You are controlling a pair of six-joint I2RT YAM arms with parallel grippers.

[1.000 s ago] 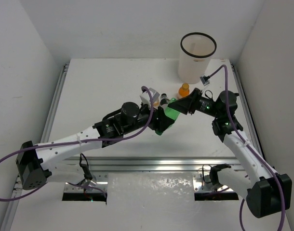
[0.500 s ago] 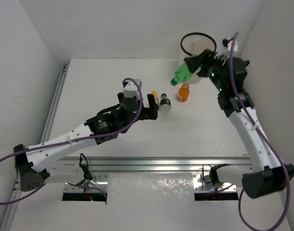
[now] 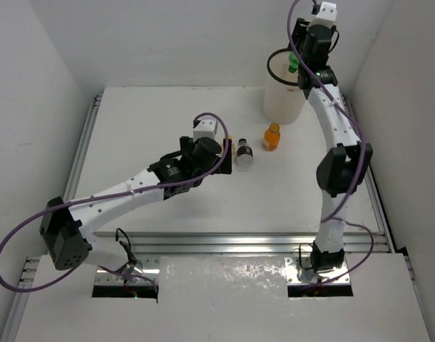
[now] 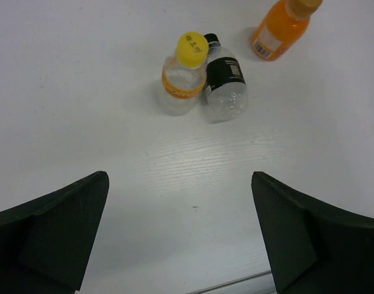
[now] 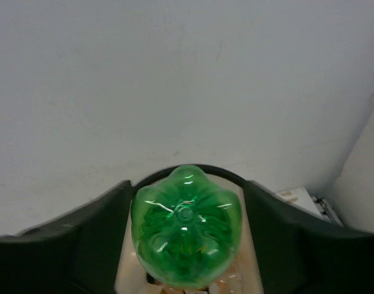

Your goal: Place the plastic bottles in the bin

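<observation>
Plastic bottles counted: four. One orange-filled bottle (image 3: 272, 137), one yellow-capped bottle (image 4: 184, 76), one dark-labelled bottle (image 4: 225, 86), one green bottle (image 5: 186, 236). Bins: one white bin (image 3: 282, 103), black-rimmed.

White table (image 3: 153, 114) with metal side rails (image 3: 79, 153), plain white walls (image 3: 167, 43) on three sides, even lighting
</observation>
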